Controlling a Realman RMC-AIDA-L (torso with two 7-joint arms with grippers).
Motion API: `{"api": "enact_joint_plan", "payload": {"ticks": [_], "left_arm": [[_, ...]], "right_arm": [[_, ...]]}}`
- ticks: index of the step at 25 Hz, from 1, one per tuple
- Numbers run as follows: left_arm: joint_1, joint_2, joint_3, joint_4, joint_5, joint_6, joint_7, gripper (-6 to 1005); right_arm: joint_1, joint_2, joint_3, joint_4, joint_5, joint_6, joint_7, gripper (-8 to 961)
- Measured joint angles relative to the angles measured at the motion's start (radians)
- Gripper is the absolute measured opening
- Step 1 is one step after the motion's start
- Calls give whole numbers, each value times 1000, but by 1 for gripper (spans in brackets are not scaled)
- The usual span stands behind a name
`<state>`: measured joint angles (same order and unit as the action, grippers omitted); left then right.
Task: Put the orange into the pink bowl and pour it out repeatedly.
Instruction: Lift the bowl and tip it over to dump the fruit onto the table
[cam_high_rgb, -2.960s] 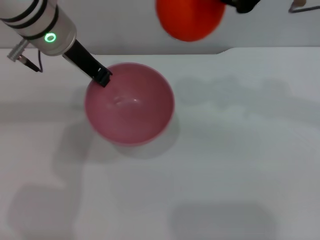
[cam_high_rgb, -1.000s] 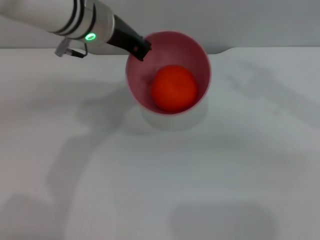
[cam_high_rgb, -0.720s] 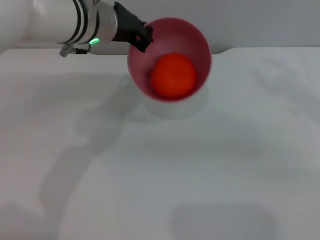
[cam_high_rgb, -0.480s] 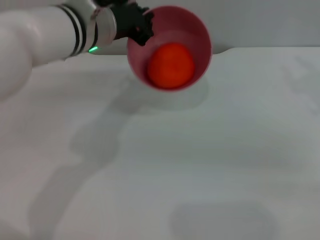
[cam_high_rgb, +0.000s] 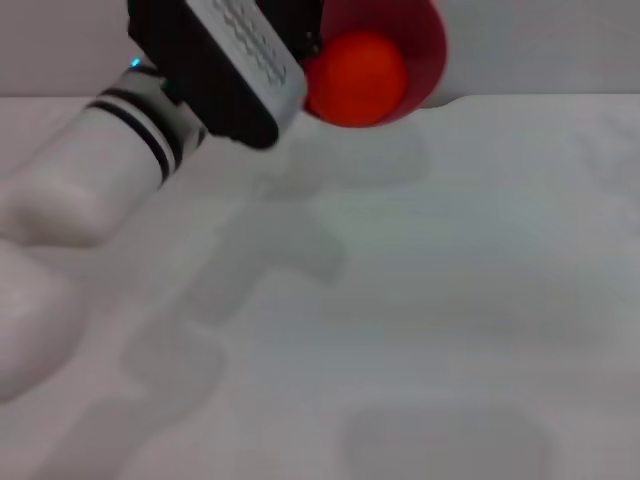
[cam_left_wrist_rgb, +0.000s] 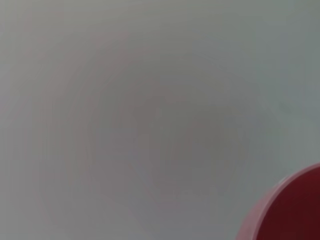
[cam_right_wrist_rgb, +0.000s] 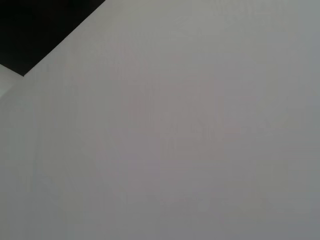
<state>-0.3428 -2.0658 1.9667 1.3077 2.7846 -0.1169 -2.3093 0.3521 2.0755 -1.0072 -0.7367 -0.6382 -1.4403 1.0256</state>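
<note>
The left arm (cam_high_rgb: 120, 140) fills the upper left of the head view. Its left gripper (cam_high_rgb: 305, 45) clamps the pink bowl (cam_high_rgb: 425, 50) at the rim, top centre, tipped forward, the orange (cam_high_rgb: 355, 78) inside.

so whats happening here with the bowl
The robot's left arm is holding the pink bowl up above the white table, tipped so that its opening faces the head camera. The orange sits at the bowl's lower lip and has not dropped out yet. The left gripper is at the bowl's rim, mostly hidden behind the wrist. The right gripper is out of sight; its wrist camera shows only a plain pale surface and a dark corner.
</note>
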Motion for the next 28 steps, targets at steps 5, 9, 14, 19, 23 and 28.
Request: {"api": "enact_joint_plan", "payload": {"ticks": [5, 9, 14, 19, 23, 28], "left_arm": [[-19, -4, 91, -146, -18, -317, 33, 44], [-36, -5, 131, -191, -51, -413, 36, 44], [-21, -4, 144, -200, -57, -471, 37, 44], [-18, -3, 146, -202, -63, -477, 37, 44], [-22, -2, 144, -207, -81, -477, 12, 45], [-46, 5, 118, -190, -109, -396, -111, 44]], "right_arm": [[16, 0, -4, 9, 1, -1, 1, 593], [27, 0, -6, 11, 1, -2, 3, 593], [39, -1, -7, 22, 2, -7, 4, 593], [48, -2, -3, 37, 2, -22, 4, 592], [47, -2, -2, 43, 2, -26, 4, 592], [45, -1, 4, 63, 2, -34, 3, 591]]}}
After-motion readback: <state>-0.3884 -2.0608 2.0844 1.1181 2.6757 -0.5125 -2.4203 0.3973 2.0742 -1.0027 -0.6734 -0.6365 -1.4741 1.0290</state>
